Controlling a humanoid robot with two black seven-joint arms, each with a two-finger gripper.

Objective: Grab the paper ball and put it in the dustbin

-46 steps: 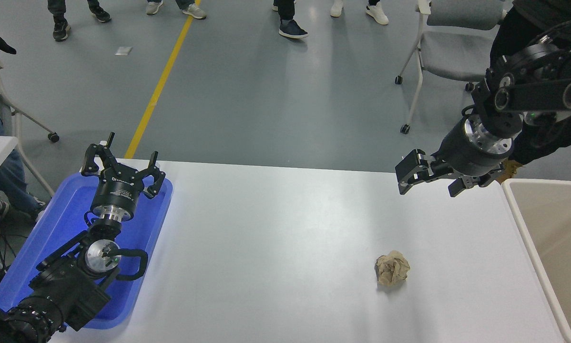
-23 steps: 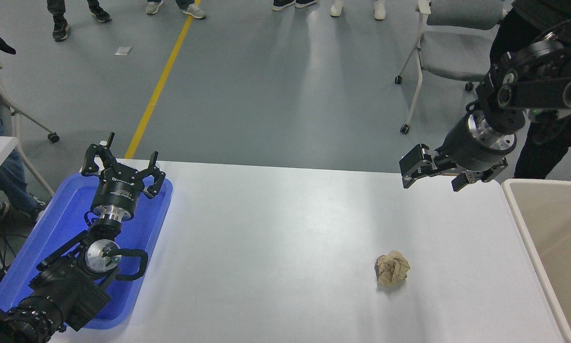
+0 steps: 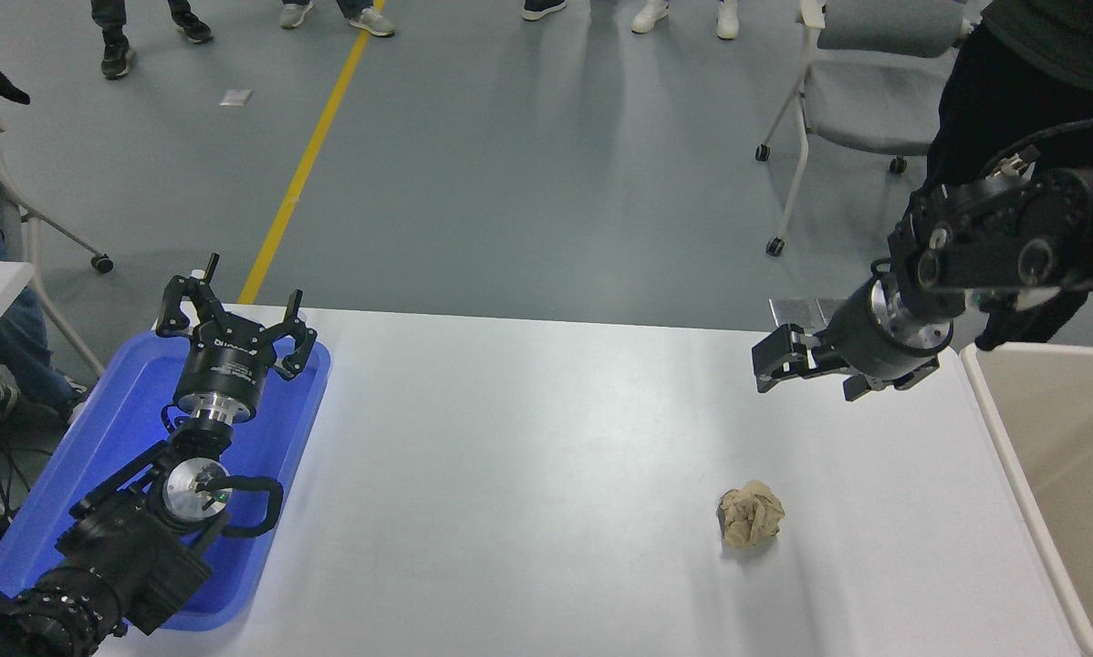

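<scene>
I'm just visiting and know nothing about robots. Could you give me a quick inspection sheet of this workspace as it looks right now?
Surface: white table, bare in the middle.
Job's things: paper ball lying loose on the table; dustbin at the right edge, paper ball not in it.
Clutter: blue tray at the left.
Grippers: left pincer open, parked over the tray; right pincer open, in the air beyond the ball, holding nothing.
Cables: black loop on the left arm.
Surroundings: grey floor, yellow line, wheeled chair, people's feet at the far side.
</scene>
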